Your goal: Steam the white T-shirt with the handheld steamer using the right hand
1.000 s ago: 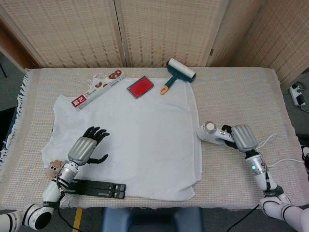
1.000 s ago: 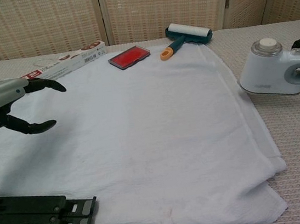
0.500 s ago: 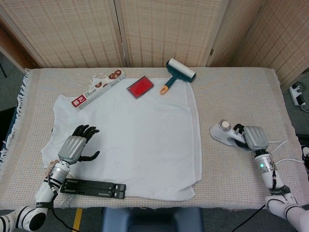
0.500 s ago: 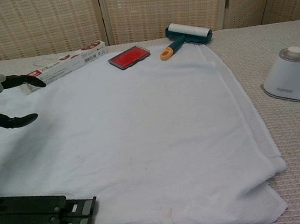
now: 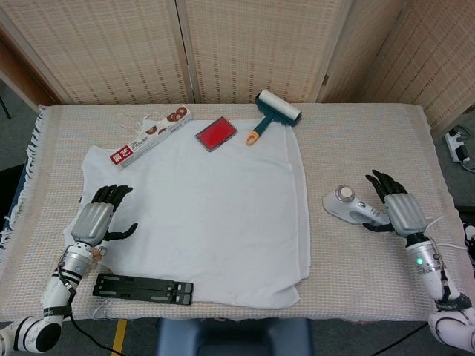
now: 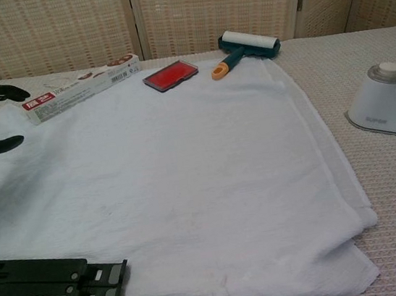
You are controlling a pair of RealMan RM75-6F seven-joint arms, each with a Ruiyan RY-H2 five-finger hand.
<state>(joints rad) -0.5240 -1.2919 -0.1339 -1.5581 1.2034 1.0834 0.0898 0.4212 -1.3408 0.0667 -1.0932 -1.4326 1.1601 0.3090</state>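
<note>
The white cotton T-shirt (image 5: 200, 215) lies spread flat across the middle of the beige woven tabletop (image 5: 356, 133), its hem toward 3 o'clock and a sleeve (image 5: 78, 230) reaching out toward 9 o'clock, with slight rumpling at the corner near 5 o'clock. The white handheld steamer with a round grey cap (image 5: 349, 208) rests on its base on the tabletop at 3 o'clock, just beside the shirt's edge but apart from it, handle pointing toward 4 o'clock.
</note>
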